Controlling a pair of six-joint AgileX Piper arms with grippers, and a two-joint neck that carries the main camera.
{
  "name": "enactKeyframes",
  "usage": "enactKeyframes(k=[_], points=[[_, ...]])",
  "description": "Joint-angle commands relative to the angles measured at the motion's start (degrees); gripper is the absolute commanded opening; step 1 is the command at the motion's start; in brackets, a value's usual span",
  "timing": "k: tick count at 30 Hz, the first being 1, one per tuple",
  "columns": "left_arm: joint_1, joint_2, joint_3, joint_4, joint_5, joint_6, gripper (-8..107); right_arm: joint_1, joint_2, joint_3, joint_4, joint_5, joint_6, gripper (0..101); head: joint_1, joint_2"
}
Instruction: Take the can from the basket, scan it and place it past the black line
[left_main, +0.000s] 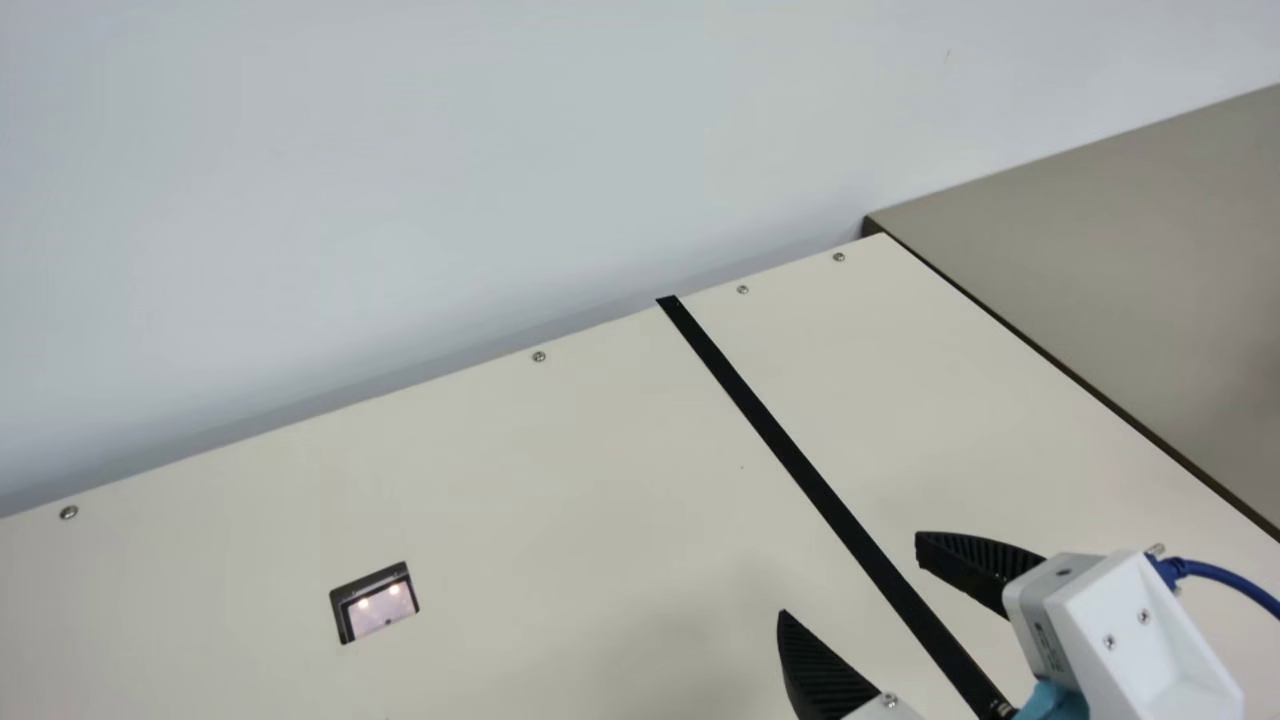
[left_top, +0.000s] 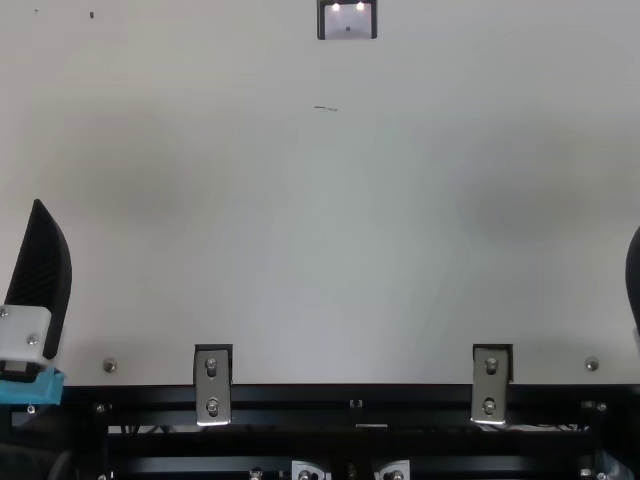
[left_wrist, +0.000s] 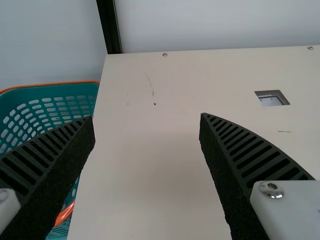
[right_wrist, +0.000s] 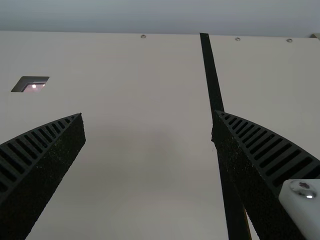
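Right gripper (left_main: 848, 577), spread, empty, is hovering near line (left_main: 765, 423), 4 o'clock, probably for placing; left gripper (left_wrist: 147, 116), likewise, is hovering by basket (left_wrist: 60, 90), 9 o'clock, likely for picking. Can's spot: cannot tell.

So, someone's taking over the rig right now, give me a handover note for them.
Left black ribbed gripper: open, empty, near the teal perforated basket with an orange rim.
Right black ribbed gripper: open, empty, near the straight black line.
Dark-framed window, likely the scanner: set in the cream table.
Can: location unconfirmed.
Done: no step I can confirm.
Left: probably pick, scan, place past the line; check the basket first.
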Motion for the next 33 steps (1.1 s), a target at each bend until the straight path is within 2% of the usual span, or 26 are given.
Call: enactKeyframes(k=[1, 9, 24, 33], points=[[0.00, 0.00, 0.00, 0.00, 0.00, 0.00, 90, 0.00, 0.00, 0.00, 0.00, 0.00, 0.00, 101, -2.13, -0.89], [0.00, 0.00, 0.00, 0.00, 0.00, 0.00, 90, 0.00, 0.00, 0.00, 0.05, 0.00, 0.00, 101, -2.13, -0.32], [0.00, 0.00, 0.00, 0.00, 0.00, 0.00, 90, 0.00, 0.00, 0.00, 0.17, 0.00, 0.00, 101, -2.13, 7.91], [0.00, 0.00, 0.00, 0.00, 0.00, 0.00, 90, 0.00, 0.00, 0.00, 0.17, 0.00, 0.00, 101, -2.13, 21.28]])
